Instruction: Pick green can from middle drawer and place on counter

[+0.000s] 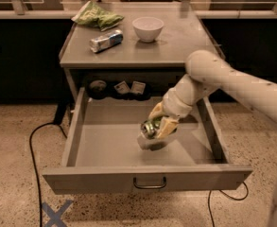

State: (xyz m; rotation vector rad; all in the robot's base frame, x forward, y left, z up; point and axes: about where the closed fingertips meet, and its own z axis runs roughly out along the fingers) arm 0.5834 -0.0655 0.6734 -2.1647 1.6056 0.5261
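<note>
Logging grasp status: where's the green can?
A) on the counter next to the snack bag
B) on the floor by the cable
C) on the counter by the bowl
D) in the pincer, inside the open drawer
D: the green can sits clamped in the pincer, low inside the open middle drawer, not up on the counter.

Camera high front, tilted down, near; fingers [168, 126] clasp green can [151, 126] in drawer [100, 178].
</note>
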